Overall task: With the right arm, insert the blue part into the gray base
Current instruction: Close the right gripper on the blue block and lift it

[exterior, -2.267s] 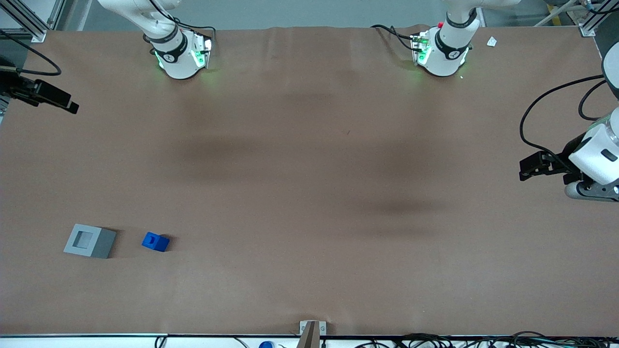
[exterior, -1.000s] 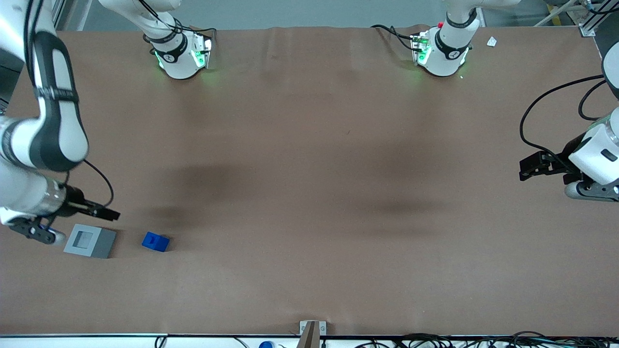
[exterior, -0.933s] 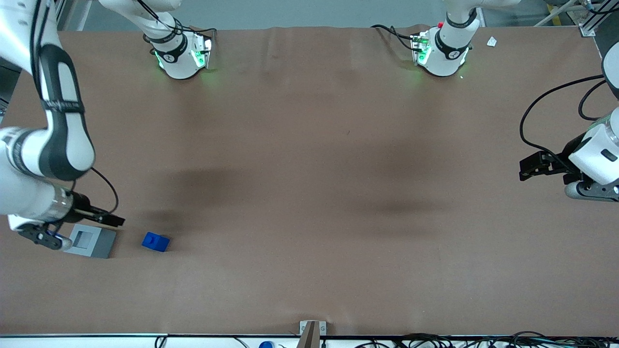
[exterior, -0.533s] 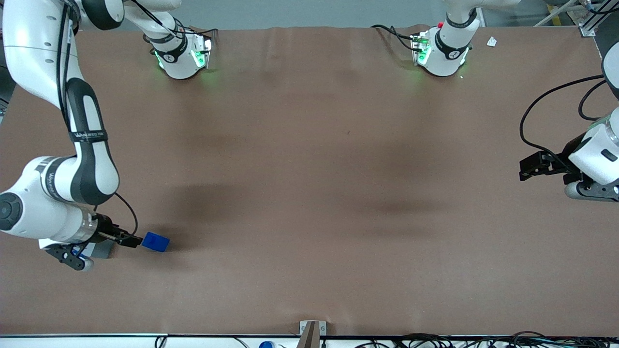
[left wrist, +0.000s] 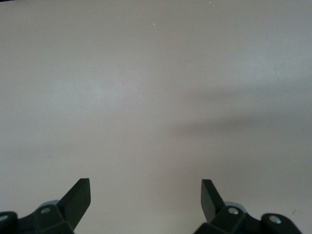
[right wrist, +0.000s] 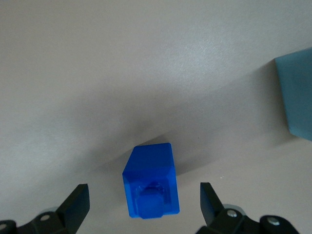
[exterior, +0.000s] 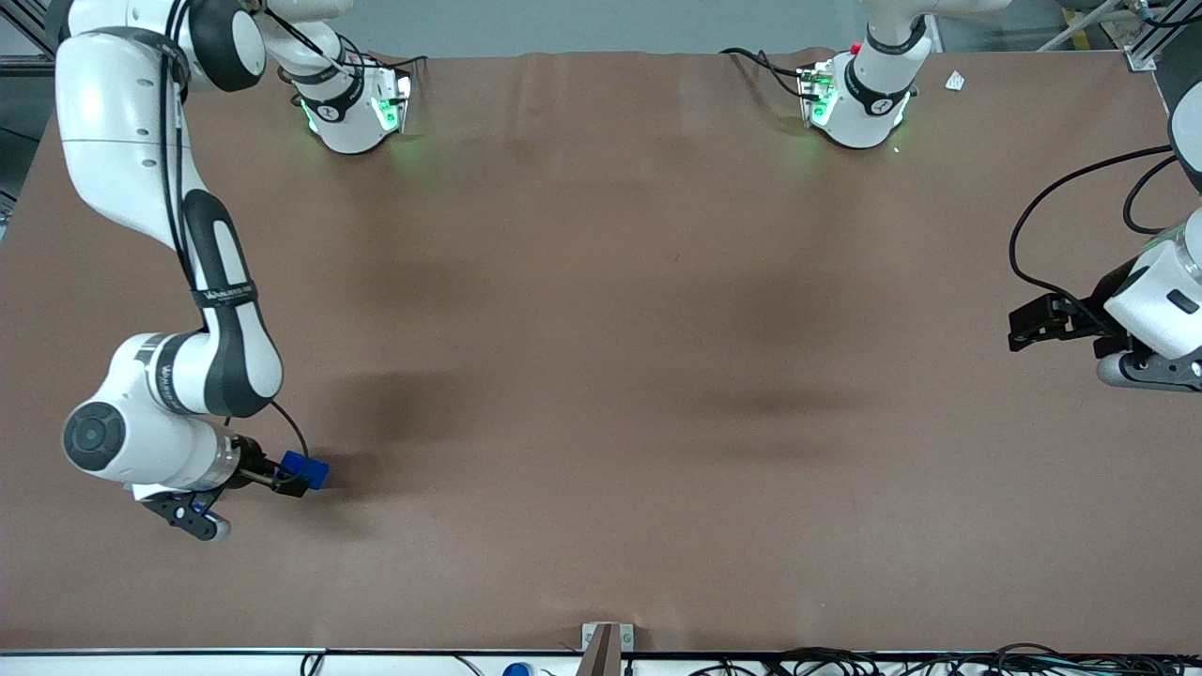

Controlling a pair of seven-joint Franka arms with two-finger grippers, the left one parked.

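Observation:
The blue part (exterior: 307, 469) sits on the brown table toward the working arm's end, fairly near the front camera. The right arm (exterior: 211, 310) reaches down to it, and its gripper (exterior: 285, 479) is low over the part. In the right wrist view the blue part (right wrist: 150, 187) lies between the two black fingertips (right wrist: 78, 200) with a gap on each side, so the gripper (right wrist: 144, 194) is open and empty. An edge of the gray base (right wrist: 297, 97) shows beside the part there. In the front view the arm's wrist hides the base.
The two arm bases (exterior: 352, 108) (exterior: 855, 103) stand along the table edge farthest from the front camera. A small metal bracket (exterior: 604, 641) and cables lie at the nearest edge. The left wrist view shows only bare table (left wrist: 156, 97).
The right arm has swung in from the table's end, passed over the gray base and brought its open gripper down above the blue part. The arm now covers the base in the front view.

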